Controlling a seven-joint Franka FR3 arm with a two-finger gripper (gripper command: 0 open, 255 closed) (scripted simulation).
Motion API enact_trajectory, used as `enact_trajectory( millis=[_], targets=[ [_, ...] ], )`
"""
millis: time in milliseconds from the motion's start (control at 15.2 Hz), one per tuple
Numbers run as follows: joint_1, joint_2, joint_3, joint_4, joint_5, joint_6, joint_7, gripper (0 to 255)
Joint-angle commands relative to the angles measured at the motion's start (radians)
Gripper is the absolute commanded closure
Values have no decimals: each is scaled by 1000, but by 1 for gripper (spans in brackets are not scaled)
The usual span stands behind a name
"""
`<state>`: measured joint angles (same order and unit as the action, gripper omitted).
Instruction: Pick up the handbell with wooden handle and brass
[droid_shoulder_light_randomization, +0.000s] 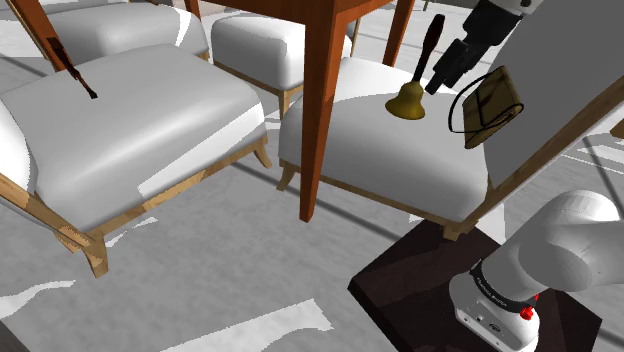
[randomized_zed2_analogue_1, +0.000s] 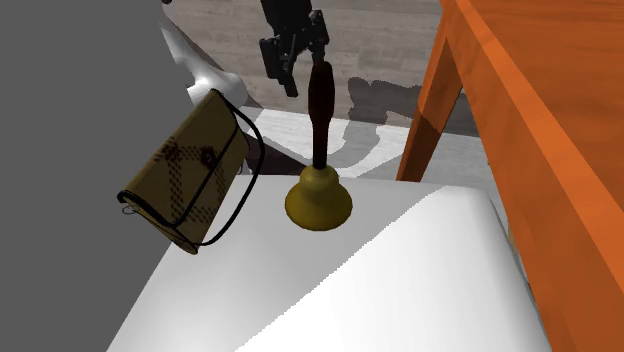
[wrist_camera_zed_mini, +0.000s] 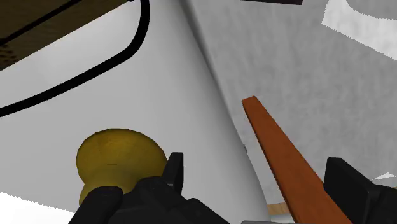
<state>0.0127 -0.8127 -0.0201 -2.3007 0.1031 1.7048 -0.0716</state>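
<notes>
While the bell (randomized_zed2_analogue_1: 318, 200) stands upright on the white chair cushion (randomized_zed2_analogue_1: 420, 290), near a brown handbag (randomized_zed2_analogue_1: 185, 175), my gripper (randomized_zed2_analogue_1: 297, 58) hangs just beside the top of its dark handle (randomized_zed2_analogue_1: 321, 100), fingers apart and clasping nothing. I judge I should shift sideways until the handle sits squarely between both fingers, then close gently without tipping it
</notes>
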Motion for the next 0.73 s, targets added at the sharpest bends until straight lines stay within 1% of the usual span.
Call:
enact_trajectory(
  millis=[0,330,660],
  targets=[
    [0,0,0,0,0,0,0,0],
    [-22,208,-40,259,-53,-122,-30,0],
    [-38,431,-77,559,-95,-267,-63,0]
  ],
)
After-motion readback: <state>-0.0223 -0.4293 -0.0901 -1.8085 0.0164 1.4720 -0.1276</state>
